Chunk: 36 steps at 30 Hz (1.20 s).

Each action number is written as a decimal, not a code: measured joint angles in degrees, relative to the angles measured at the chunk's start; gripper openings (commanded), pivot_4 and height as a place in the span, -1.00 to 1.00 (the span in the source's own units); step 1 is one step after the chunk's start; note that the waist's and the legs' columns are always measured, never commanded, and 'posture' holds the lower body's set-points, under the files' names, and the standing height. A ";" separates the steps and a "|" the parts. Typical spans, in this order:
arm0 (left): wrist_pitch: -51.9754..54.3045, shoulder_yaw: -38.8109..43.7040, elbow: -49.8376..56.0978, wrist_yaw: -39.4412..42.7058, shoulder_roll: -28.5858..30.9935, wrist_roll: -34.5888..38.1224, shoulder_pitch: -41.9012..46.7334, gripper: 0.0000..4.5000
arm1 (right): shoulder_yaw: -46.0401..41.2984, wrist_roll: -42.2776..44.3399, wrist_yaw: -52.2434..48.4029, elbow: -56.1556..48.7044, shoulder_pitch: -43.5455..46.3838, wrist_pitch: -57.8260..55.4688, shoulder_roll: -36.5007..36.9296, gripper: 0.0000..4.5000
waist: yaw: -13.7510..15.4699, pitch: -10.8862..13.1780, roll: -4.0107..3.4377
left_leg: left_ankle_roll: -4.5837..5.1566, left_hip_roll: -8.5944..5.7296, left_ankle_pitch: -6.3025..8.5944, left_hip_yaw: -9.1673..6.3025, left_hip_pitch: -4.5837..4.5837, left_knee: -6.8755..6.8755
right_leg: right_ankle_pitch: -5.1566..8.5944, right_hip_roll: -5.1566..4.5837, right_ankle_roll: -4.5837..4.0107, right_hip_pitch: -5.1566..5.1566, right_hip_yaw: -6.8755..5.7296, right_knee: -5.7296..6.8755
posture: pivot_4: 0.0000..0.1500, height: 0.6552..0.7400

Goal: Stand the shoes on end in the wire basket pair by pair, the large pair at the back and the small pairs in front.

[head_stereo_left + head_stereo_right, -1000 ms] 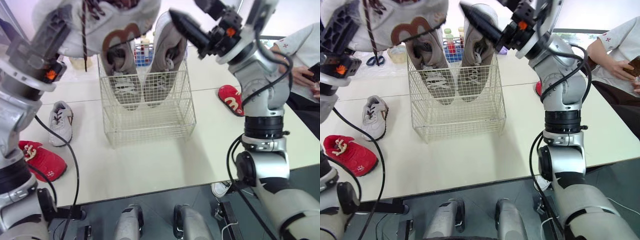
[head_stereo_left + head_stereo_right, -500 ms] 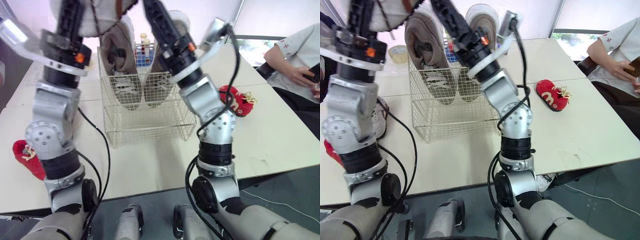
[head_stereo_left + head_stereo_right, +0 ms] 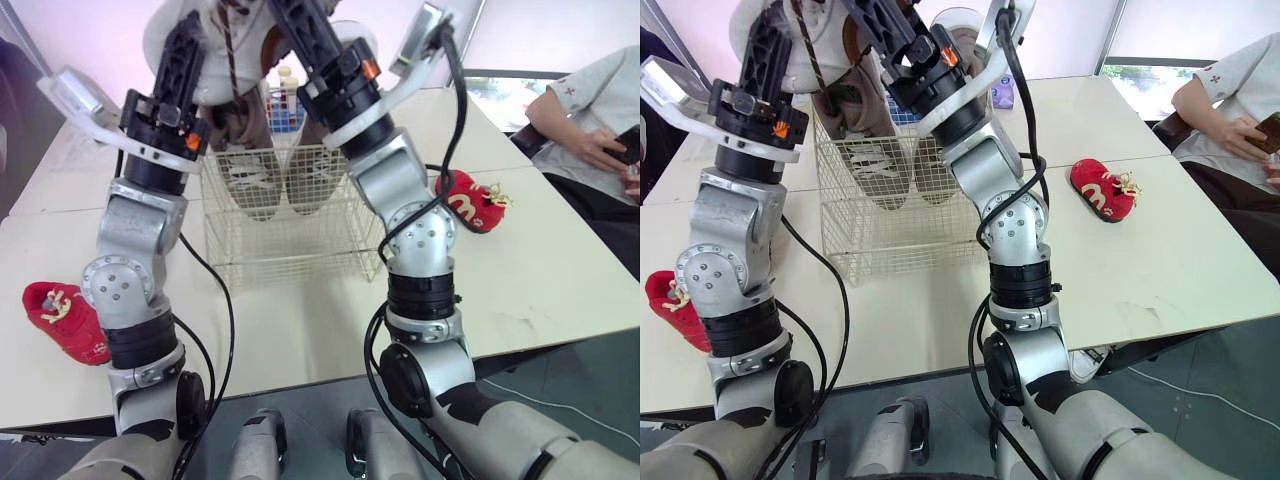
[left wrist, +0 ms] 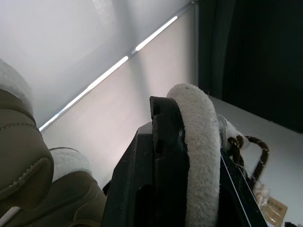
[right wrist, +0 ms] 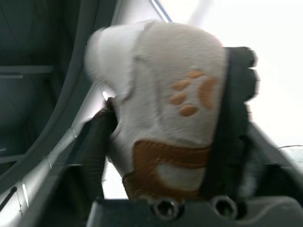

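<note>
While held high over the wire basket point(image 3: 300, 240), clamped from two sides and well clear of the rim: a white shoe point(image 4: 201, 151). Pinched at its fleecy collar by the left gripper point(image 3: 185, 45), with one black finger point(image 4: 161, 161) pressed flat against the fleece. Squeezed at the heel by the right gripper point(image 5: 173, 94), closed on either side of an orange paw print and a brown patch. Dangling from the shoe toward the basket, a dark lace point(image 3: 230, 50).

Standing on end at the back of the basket, heels up, side by side with a gap between them: the large pair point(image 3: 312, 170), tan and grey.

Lying on the white table point(image 3: 300, 330), well apart: a red shoe point(image 3: 62, 322) off to the left of the basket, and a second red shoe point(image 3: 468, 197) just beside the basket's right wall. Cannot tell whether anything sits behind the arms on the left.

Seated at the table's far right edge, a person point(image 3: 590, 110) in a white top.
</note>
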State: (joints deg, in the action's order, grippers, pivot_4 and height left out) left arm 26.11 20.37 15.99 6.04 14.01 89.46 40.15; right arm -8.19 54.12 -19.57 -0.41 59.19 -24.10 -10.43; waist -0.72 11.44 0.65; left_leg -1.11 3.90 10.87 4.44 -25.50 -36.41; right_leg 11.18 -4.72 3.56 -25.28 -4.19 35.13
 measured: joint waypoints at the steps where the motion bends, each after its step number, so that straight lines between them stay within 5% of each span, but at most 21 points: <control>1: 0.03 0.00 0.17 -0.05 0.15 0.00 -0.03 -0.65 | -0.15 0.01 -0.20 0.47 0.22 0.01 0.29 -0.37 | 0.00 0.00 0.00 | 0.00 0.00 0.00 0.00 0.00 0.00 | 0.00 0.00 0.00 0.00 0.00 0.00 | 1.00 1.00; 2: 0.14 0.02 0.35 -0.15 0.39 0.03 -0.08 -0.38 | -0.25 0.00 -0.47 0.87 0.33 -0.01 0.60 -0.58 | 0.01 0.00 0.00 | 0.00 0.00 0.00 0.00 0.00 0.00 | 0.01 0.00 -0.02 0.00 0.00 -0.01 | 1.00 1.00; 6: 1.60 -0.16 0.72 -1.13 2.13 -0.65 -1.19 0.42 | -0.13 -1.35 -2.99 1.55 1.58 0.09 3.44 -0.58 | 0.00 0.00 0.00 | 0.00 0.00 0.00 0.00 0.00 0.00 | 0.01 0.00 -0.02 0.00 0.00 -0.01 | 1.00 1.00; 10: 4.53 -2.14 3.96 -2.44 7.35 -5.59 -4.17 0.42 | -0.12 -4.53 -9.04 5.37 5.72 0.83 11.81 -0.58 | 0.06 0.01 0.00 | 0.00 -0.01 0.00 0.01 0.00 0.02 | 0.11 0.00 -0.18 0.00 0.00 -0.06 | 1.00 1.00; 16: 10.35 -4.04 14.55 -3.25 19.56 -13.29 -12.70 0.42 | 0.00 -11.57 -29.92 16.17 8.50 2.11 33.77 -0.58 | 0.13 0.02 0.01 | -0.02 -0.03 0.01 0.07 -0.03 0.23 | 0.13 -0.03 -0.21 -0.06 0.02 -0.23 | 1.00 1.00; 19: 10.78 -4.26 19.37 -5.83 20.15 -14.39 -14.09 0.42 | 1.32 -14.89 -39.11 21.33 8.51 2.69 38.99 -0.58 | -0.13 0.02 0.01 | -0.02 -0.02 0.01 0.12 0.02 0.31 | 0.13 -0.01 -0.19 -0.13 0.08 -0.21 | 1.00 1.00; 26: 9.38 -5.62 25.22 -13.01 15.72 -17.75 -21.51 0.42 | 5.37 -20.90 -50.50 27.80 8.48 5.05 40.61 -0.58 | -0.12 0.03 -0.02 | -0.01 0.01 0.01 0.11 0.11 0.27 | 0.11 0.07 -0.16 -0.17 0.15 -0.01 | 1.00 1.00; 36: 9.49 -5.45 27.25 -10.13 18.53 -19.21 -32.30 0.42 | 8.74 -30.68 -56.61 42.27 8.77 16.66 36.73 -0.58 | 0.14 0.03 -0.01 | -0.06 -0.03 0.03 0.21 0.05 0.18 | 0.12 0.02 -0.24 -0.15 0.27 -0.13 | 1.00 1.00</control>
State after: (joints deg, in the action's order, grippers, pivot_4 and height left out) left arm 35.61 14.92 43.24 -4.10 32.54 70.25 7.85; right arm 0.55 23.44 -76.18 41.86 67.96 -7.44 26.30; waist -0.58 11.47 0.64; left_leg -1.17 3.87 10.90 4.65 -25.45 -36.23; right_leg 11.30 -4.70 3.32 -25.43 -3.93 35.00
